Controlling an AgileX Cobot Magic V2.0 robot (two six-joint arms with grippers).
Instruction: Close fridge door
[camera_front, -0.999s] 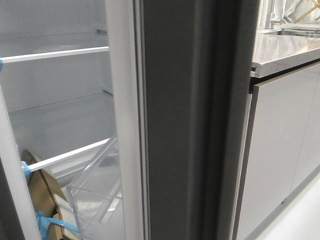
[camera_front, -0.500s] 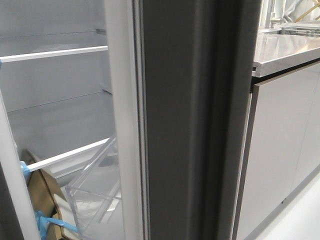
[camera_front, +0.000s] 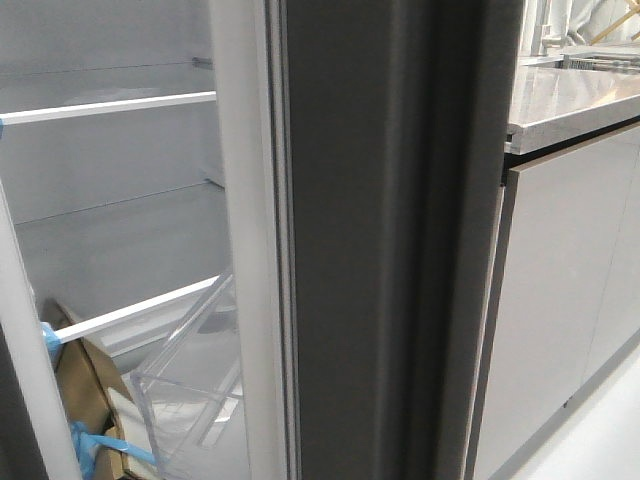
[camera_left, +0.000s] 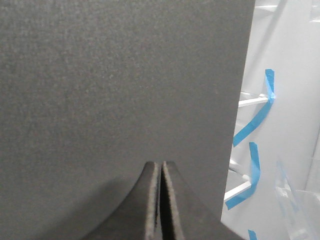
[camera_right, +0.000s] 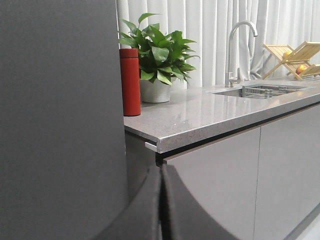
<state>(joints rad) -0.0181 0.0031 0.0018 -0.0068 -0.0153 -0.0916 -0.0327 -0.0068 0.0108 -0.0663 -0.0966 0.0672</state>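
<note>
Blue tape (camera_front: 52, 340) marked the fridge shelves (camera_front: 110, 107) at left. The fridge door (camera_front: 390, 250) stood ajar mid-frame, edge-on, countertop (camera_front: 570, 100) right. The left gripper (camera_left: 160, 200) and right gripper (camera_right: 161, 205) were both clenched, empty. No writing showed.

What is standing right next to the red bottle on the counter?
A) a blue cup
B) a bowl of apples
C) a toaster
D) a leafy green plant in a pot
D: in the right wrist view, the red bottle stands on the grey counter with the green potted plant just beside it.
</note>
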